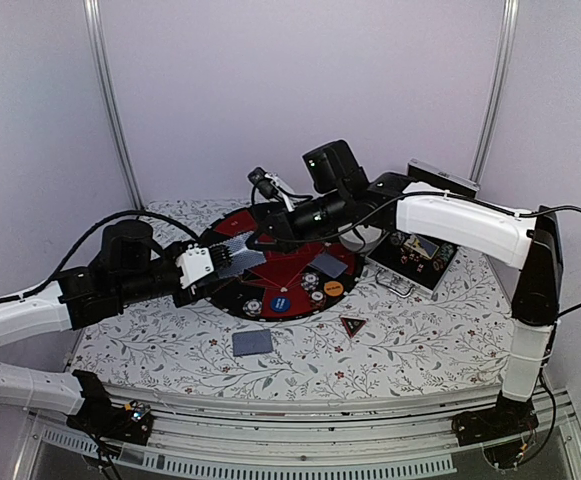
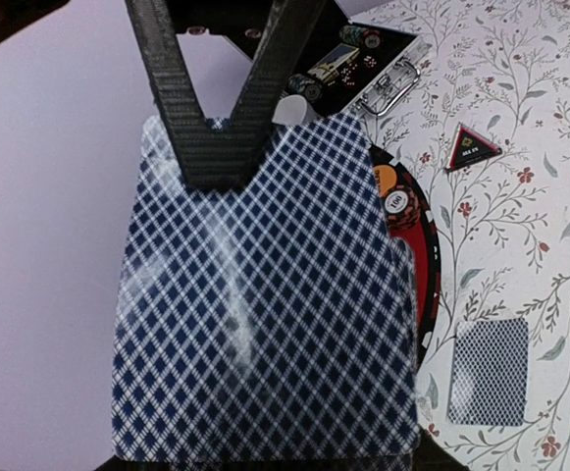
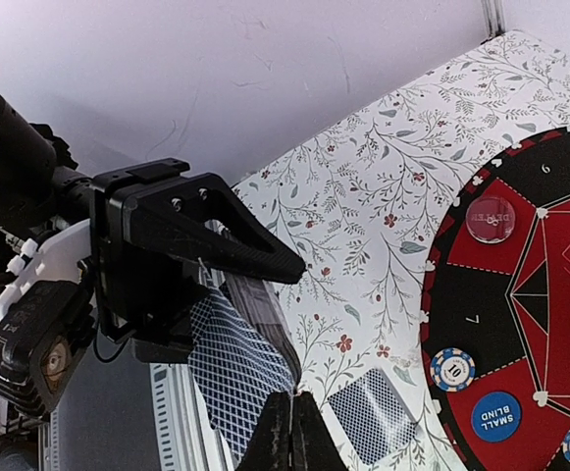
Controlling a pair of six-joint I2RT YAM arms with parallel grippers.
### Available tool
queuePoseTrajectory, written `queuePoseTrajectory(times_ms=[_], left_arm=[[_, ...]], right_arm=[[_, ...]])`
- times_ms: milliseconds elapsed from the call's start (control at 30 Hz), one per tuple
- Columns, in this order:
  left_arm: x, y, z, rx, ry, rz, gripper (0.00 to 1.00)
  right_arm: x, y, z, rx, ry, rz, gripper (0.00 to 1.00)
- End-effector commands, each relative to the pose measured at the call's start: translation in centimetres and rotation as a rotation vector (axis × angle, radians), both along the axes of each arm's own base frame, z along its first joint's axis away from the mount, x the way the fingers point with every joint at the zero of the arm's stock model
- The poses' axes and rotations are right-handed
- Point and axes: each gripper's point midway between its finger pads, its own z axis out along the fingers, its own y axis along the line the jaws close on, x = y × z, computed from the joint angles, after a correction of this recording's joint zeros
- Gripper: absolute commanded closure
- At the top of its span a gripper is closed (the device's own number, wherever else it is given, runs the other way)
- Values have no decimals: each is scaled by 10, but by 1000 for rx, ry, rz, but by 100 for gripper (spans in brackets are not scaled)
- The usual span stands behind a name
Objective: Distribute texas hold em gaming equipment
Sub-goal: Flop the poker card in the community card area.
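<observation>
My left gripper [image 1: 210, 265] is shut on a deck of playing cards [image 2: 265, 314] with blue diamond backs and holds it over the left edge of the round red-black mat [image 1: 292, 258]. Its fingers are hidden under the deck in the left wrist view. My right gripper [image 3: 289, 432] is shut on the edge of the top card [image 3: 235, 378]; its fingers [image 2: 211, 147] pinch the deck's far end. One card [image 1: 253, 343] lies on the tablecloth, another [image 1: 330, 265] on the mat. Striped chips [image 1: 310, 282], a blue disc [image 1: 279, 302], an orange disc [image 1: 333, 288] and the triangular marker [image 1: 353, 325] lie nearby.
An open silver-edged black case [image 1: 415, 260] stands at the right of the mat. A clear round disc [image 3: 491, 218] lies on the mat's left side. The flowered tablecloth [image 1: 420, 330] stretches to the front and right. White walls close the back.
</observation>
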Motion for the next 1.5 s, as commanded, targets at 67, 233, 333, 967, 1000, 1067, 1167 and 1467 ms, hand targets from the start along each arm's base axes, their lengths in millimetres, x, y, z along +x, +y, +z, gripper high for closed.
queuePoseTrajectory(times_ms=[67,233,333,967,1000,1067,1167,1467], left_arm=[[2,-2,10,-32,-26,-5,47],[3,0,10,-28,-29,7,47],[4,2,12,-28,-31,21,46],[58,47,52,-130,-65,348,45],[58,47,52,-128,-69,347,45],[58,47,50,-126,-70,345,44],[59,48,49,-125,-74,343,44],[56,45,47,-135,-58,313,44]], right_arm=[[1,-15,42,50,-71,-24,98],[9,-35,72,95,-111,-55,98],[22,-52,95,125,-157,-110,98],[240,-44,29,-205,-865,-639,98],[249,-38,20,-205,-892,-648,98],[264,-22,-15,-229,-919,-643,98],[271,5,-45,-247,-998,-644,99],[255,47,-164,-478,-1149,-478,99]])
